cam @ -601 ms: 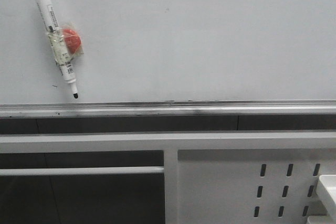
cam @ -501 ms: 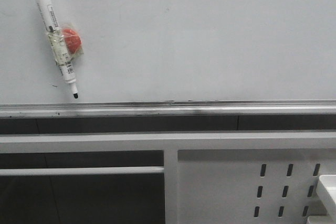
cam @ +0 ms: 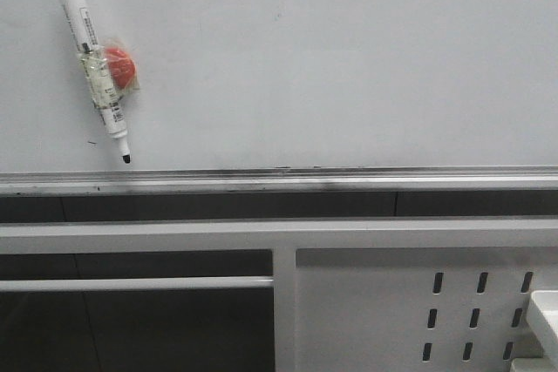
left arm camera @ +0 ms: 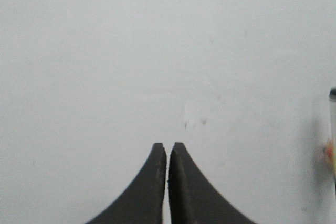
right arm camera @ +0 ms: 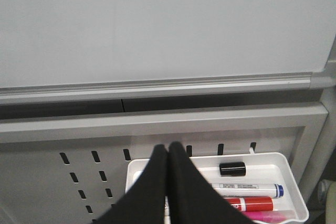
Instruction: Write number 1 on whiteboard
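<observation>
Left fingers: pressed together with nothing between them, tips pointed flat at the whiteboard; whether they touch it cannot be told.
Right fingers: also together and empty, hanging over a white tray that holds a black cap, a blue-tipped marker and a red marker.
Change: almost none. Across the last half second the front view is the same apart from a very slight shift of the frame; the black marker hangs tilted, tip down, taped to a red magnet on the board.
Meaning: no stroke is being drawn; neither arm holds a pen.
Number 1: no stroke shows on the board in any view, only faint specks.
Marker relative to fingers: a blurred sliver of it shows at the edge of the left wrist view, well off to the side of the left tips, uncapped and ungrasped.
Judgement: the task looks barely begun; fetching the pen is the likely first need.
</observation>
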Robot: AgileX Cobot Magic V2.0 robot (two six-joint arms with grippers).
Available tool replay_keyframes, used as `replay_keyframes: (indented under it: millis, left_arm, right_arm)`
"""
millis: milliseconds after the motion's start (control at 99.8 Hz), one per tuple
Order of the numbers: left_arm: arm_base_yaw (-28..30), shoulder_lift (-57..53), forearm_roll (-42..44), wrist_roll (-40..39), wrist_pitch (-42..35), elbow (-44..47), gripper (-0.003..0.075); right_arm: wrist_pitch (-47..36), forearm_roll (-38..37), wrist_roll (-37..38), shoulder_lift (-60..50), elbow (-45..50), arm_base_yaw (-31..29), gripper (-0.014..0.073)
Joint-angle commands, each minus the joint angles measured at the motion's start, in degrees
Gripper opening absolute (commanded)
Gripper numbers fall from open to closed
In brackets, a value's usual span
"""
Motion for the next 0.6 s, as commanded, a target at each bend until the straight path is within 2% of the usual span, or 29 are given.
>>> replay_keyframes:
  millis: [0,150,261,401,491,591]
  left_arm:
    - [0.14,-1.18,-0.2,-0.11,-9.2,1.92,-0.002]
    - [0.14,-1.18,0.47,-0.01,-9.52,1.92,-0.002]
    - [0.14,-1.18,0.47,-0.01,-10.91,1.92,-0.002]
    - [0.14,-1.18,-1.25,-0.5,-12.22,1.6,-0.002]
    - [0.14,-1.08,-8.01,-0.5,-8.68,0.07,-0.002]
    - [0.14,0.39,-11.01,-0.5,2.42,-5.47,-0.002]
  right_arm:
    - [-3.46,-0.81,-0.26,-1.07,0.81,-0.35,-0.0059]
    - [-18.05,12.52,-0.26,-1.07,0.81,-0.35,-0.0059]
    - [-24.97,22.77,-0.26,-1.07,0.81,-0.35,-0.0059]
    - [-32.28,23.56,-0.15,-1.07,0.7,-0.35,-0.0059]
    - [-27.94,23.56,0.04,-1.07,-2.1,-0.35,-0.0059]
    - [-12.35,20.63,-1.45,0.53,-10.27,-0.24,-0.0059]
